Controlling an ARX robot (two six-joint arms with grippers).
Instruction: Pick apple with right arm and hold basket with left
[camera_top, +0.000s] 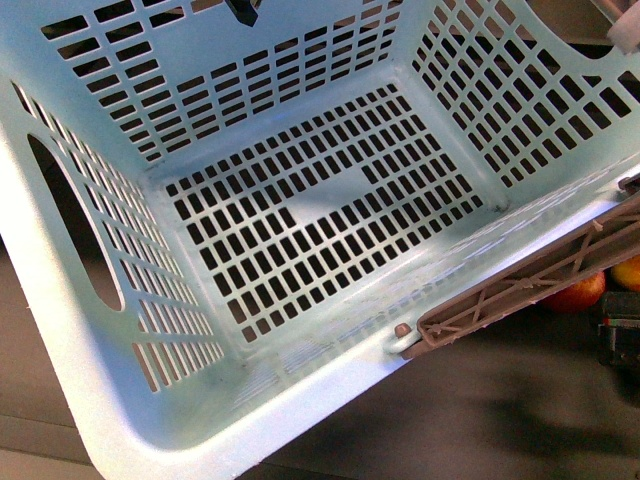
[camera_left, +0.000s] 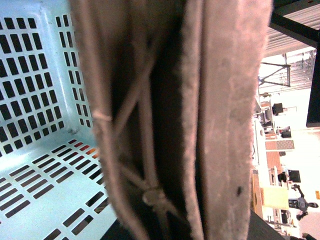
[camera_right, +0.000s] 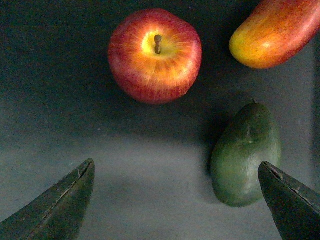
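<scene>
- Dark surface lies under my right end effector, spread wide, gripping nothing.
- Apple sits upper centre, stem up, untouched.
- Basket fills the front view; its blurred handle crowds the left wrist view, so I cannot tell my left end effector's state.

The tabletop is dark grey and matte, with soft shadows lying across it. In the right wrist view a paler band of light crosses it. In the left wrist view a brightly lit room shows behind. A black beam cuts across under a pale ribbed ceiling. Below it stands cluttered furniture, too small to tell apart, and a pale yellow box.
</scene>
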